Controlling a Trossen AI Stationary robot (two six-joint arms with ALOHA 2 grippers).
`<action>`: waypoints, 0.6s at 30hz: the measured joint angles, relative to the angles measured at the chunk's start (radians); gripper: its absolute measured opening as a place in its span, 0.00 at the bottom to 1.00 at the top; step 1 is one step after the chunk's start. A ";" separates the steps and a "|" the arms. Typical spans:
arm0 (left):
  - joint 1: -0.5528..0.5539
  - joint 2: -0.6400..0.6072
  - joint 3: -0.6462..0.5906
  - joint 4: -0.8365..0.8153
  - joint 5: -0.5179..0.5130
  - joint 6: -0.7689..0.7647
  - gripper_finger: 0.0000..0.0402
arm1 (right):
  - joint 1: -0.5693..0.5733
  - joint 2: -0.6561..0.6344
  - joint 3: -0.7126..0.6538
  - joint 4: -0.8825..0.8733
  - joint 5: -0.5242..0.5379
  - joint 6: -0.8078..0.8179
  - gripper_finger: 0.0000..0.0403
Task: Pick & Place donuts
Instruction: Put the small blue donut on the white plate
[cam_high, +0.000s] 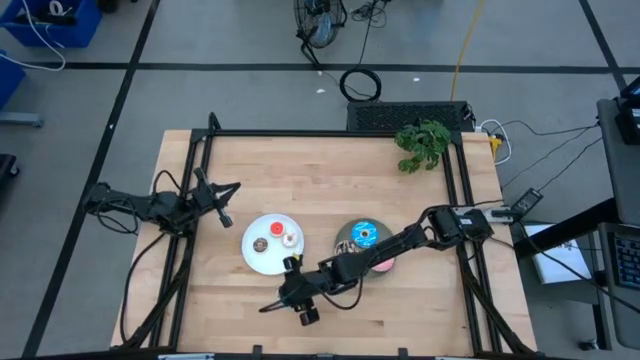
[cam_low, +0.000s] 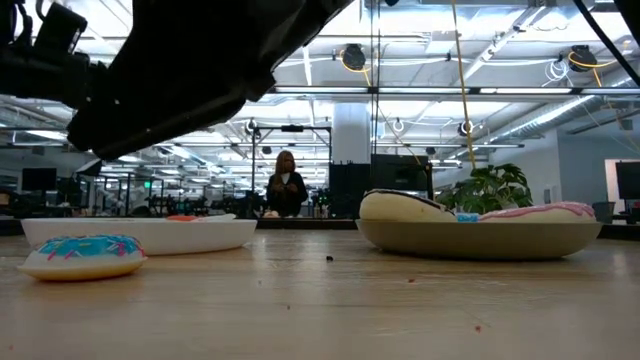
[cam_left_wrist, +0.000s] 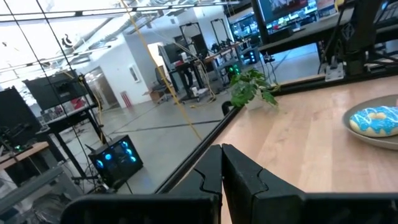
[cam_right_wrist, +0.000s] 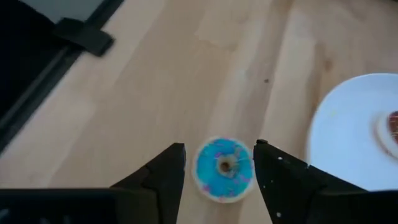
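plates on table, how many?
2. The white plate sits left of centre toward the front; the grey plate is just to its right. No others visible.

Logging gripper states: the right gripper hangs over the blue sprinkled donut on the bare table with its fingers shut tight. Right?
Not quite: the right gripper is open, fingers either side of the blue sprinkled donut, as the right wrist view shows. The rest holds; the donut lies on the bare table.

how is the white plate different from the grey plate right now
The white plate lies left of the grey plate. In the low view the white plate looks paler and shallower than the grey plate. Both are round, sit on the table and hold donuts.
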 joint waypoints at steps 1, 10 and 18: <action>0.000 0.000 0.000 -0.002 0.000 -0.005 0.04 | -0.003 0.000 0.000 0.003 0.002 0.001 0.43; 0.000 0.000 0.000 -0.010 0.000 -0.018 0.04 | -0.027 0.031 0.002 0.025 -0.003 0.067 0.42; 0.000 0.000 0.001 -0.009 -0.007 -0.014 0.04 | -0.024 0.078 0.002 0.069 0.012 0.035 0.41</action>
